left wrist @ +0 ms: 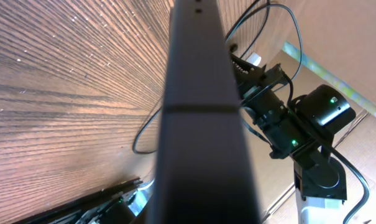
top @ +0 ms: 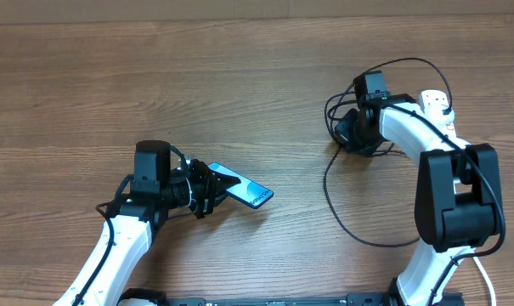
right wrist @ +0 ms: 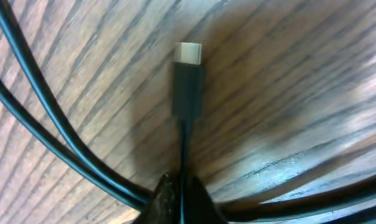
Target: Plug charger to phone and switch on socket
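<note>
My left gripper (top: 204,192) is shut on the near end of the phone (top: 246,193) and holds it tilted, cyan screen up, at the table's centre-left. In the left wrist view the phone's black edge (left wrist: 200,124) fills the middle and hides the fingers. My right gripper (top: 348,133) is shut on the charger cable (top: 331,200) just behind its connector tip. In the right wrist view the tip (right wrist: 188,81) points away from the fingertips (right wrist: 183,200), just above the wood. The white socket (top: 436,103) lies at the far right, partly hidden by the right arm.
Black cable loops (right wrist: 48,118) lie on the wood around the right gripper and trail toward the front edge (top: 371,240). The right arm (left wrist: 287,127) shows beyond the phone in the left wrist view. A cardboard wall runs along the far edge (top: 257,7).
</note>
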